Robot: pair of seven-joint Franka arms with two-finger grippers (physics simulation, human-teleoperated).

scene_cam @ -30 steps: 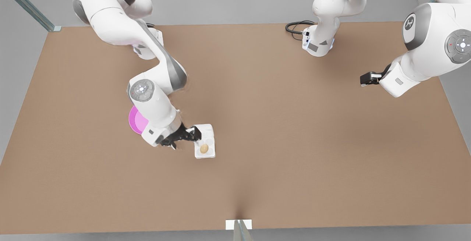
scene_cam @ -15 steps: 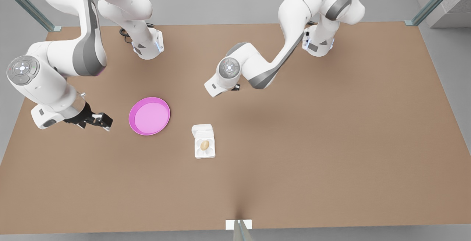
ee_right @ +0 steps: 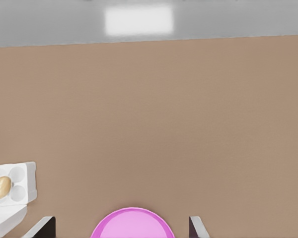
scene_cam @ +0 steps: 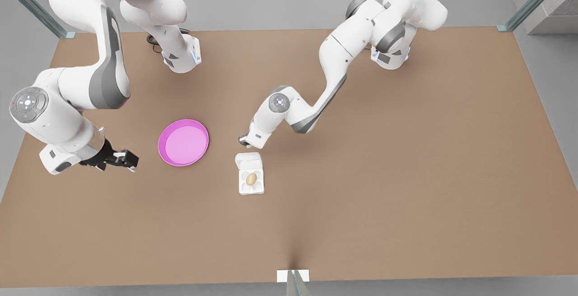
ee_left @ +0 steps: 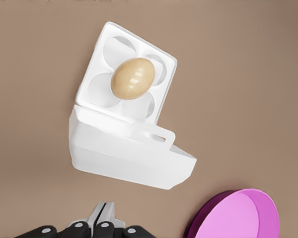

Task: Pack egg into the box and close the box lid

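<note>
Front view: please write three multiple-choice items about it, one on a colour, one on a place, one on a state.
1. What colour is the plate?
A. pink
B. blue
C. green

2. Where is the egg?
A. on the plate
B. in the box
C. on the floor

3. How is the lid?
A. shut over the egg
B. open
C. torn off

Answers: 1 A, the round dish is pink. 2 B, the egg lies among the white cups. 3 B, the egg is uncovered and the flap stands up at its hinge. The left gripper hangs by the lid, shut. The right gripper waits open beside the plate.
</note>
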